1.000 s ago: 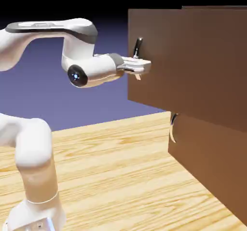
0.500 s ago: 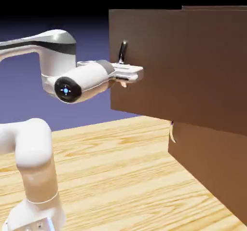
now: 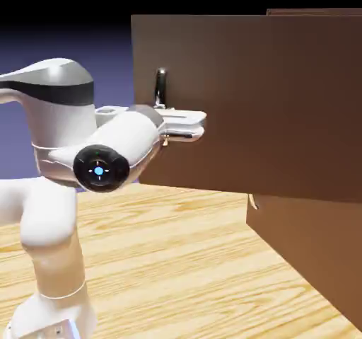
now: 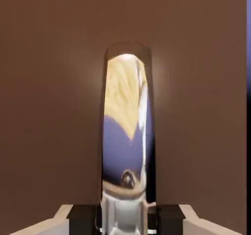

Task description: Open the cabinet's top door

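Note:
The cabinet (image 3: 311, 245) is a tall dark-brown box at the exterior view's right. Its top door (image 3: 247, 97) is swung well out from the cabinet body, toward the left. The door's curved metal handle (image 3: 160, 86) stands upright near the door's free edge. My gripper (image 3: 185, 125) is shut on that handle, well below its upper end. In the hand view the shiny handle (image 4: 126, 131) fills the middle, mirroring the table and backdrop, with the brown door (image 4: 49, 106) behind it. The gripper (image 4: 126, 214) clamps the handle's lower part at the bottom edge.
Below the top door sits the lower brown panel (image 3: 304, 260), shut, with its own small curved handle (image 3: 252, 202) just under the open door's bottom edge. The light wooden table (image 3: 177, 260) spreads in front. My white arm (image 3: 49, 210) rises at the left.
The top door has swung farther open, its free edge moving left. My hand has travelled left and slightly down with the handle, and the arm has folded back toward its base.

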